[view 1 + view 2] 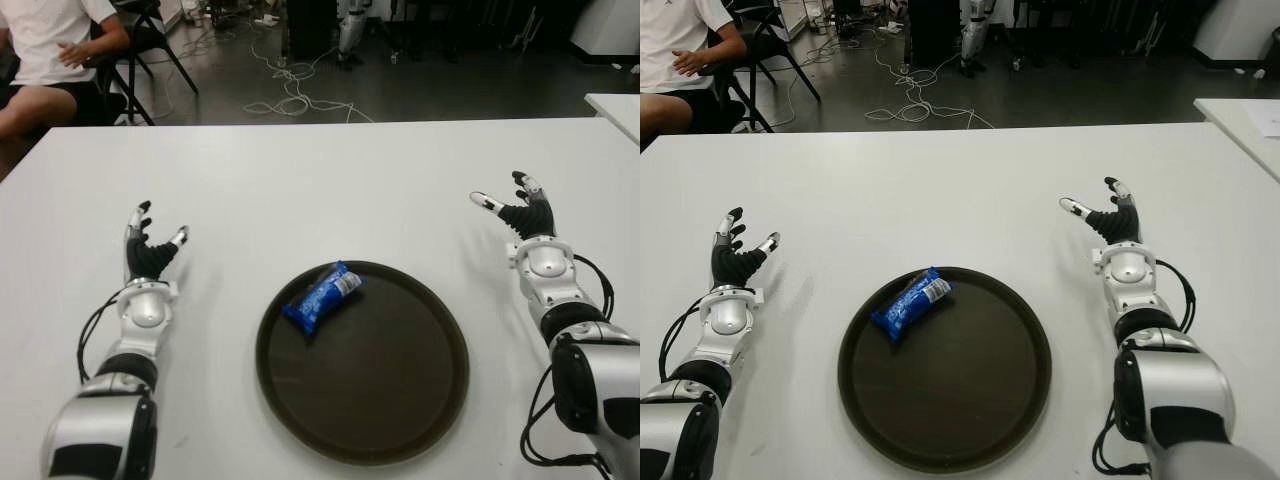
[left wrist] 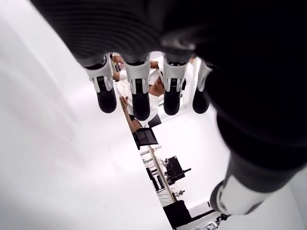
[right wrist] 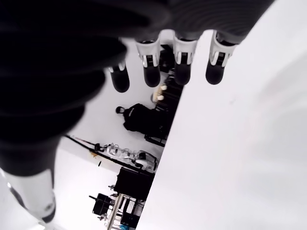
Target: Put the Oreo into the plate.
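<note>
Nearest to the robot, in the eye views, the dark round plate (image 1: 362,400) sits on the white desk (image 1: 300,180), centred between the two arms, so either hand could reach it w/o stretching. The Oreo (image 1: 323,297), a blue packet w/ white print, lies inside the plate, at its far-left part, one end close to the rim; it is slanted, flat on the plate surface, not hanging over the edge as far as I can tell. So the task looks done, judging from this placement. The left hand (image 1: 148,254) shows left of the plate, well apart from it, palm low over the desk; its fingers (image 2: 138,93) are apart and straight, holding nothing, which fits a hand that is not at work. The right hand (image 1: 1112,221) shows right of the plate and a bit farther away, also clear of it; its fingers (image 3: 151,62) are extended and spread, empty too. Whether the hands touch the desk, I cannot tell. Farther back, beyond the desk edge, a person (image 1: 45,60) in a white shirt sits on a chair at the far left, and cables (image 1: 290,85) lie on the dark floor.
</note>
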Robot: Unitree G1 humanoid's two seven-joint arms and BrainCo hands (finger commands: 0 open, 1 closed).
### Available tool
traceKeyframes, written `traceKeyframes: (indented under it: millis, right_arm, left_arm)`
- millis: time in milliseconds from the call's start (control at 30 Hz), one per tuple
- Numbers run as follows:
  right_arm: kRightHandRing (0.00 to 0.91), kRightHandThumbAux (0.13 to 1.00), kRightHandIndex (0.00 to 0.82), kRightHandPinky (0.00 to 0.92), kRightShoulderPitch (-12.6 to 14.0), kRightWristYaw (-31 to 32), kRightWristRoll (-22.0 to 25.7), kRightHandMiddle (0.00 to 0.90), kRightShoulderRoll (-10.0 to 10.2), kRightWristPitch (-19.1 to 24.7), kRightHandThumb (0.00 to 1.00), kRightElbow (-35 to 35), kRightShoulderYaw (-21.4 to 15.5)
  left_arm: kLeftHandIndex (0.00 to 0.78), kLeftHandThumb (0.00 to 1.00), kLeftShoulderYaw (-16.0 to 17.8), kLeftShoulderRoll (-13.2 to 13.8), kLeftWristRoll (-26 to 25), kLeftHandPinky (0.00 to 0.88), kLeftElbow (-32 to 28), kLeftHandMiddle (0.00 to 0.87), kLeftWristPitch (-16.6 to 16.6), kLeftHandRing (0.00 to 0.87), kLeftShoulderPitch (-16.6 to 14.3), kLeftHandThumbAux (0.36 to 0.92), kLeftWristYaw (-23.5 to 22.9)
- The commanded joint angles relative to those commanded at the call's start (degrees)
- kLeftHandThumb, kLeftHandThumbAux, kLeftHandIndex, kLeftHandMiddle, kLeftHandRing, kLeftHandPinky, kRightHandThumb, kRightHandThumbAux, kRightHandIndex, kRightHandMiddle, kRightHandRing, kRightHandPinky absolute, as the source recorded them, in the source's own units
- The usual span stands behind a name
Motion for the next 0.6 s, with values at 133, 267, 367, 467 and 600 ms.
traceKeyframes:
  millis: [133,267,367,467,600]
  right_arm:
    - [0.041,0.667,0.082,0.009,-0.22,-0.06,-0.22,0.058,0.24,0.86,0.000,0.02,-0.22]
    - [0.052,0.667,0.092,0.017,-0.37,-0.13,-0.55,0.072,0.38,1.24,0.000,-0.04,-0.26]
    - [0.051,0.663,0.094,0.008,-0.43,-0.13,-1.02,0.074,0.37,1.45,0.000,-0.07,0.05]
    - [0.042,0.654,0.094,0.002,-0.48,-0.01,-1.40,0.070,0.43,1.65,0.000,-0.12,0.39]
    - [0.045,0.649,0.102,0.003,-0.64,-0.13,-1.56,0.074,0.58,1.85,0.000,-0.19,0.60]
  left_arm:
    - [0.064,0.000,-0.22,0.20,0.28,0.081,-0.02,0.104,0.24,0.095,0.03,0.776,0.27]
    - [0.063,0.000,-0.34,0.33,0.44,0.072,-0.01,0.100,0.46,0.089,0.00,0.771,0.37]
    - [0.061,0.000,-0.39,0.38,0.54,0.063,-0.02,0.093,0.54,0.079,-0.02,0.762,0.38]
    - [0.063,0.000,-0.39,0.41,0.55,0.068,-0.09,0.095,0.28,0.079,0.05,0.760,0.30]
    - [0.068,0.000,-0.35,0.51,0.44,0.078,-0.20,0.101,0.05,0.086,0.05,0.767,-0.03]
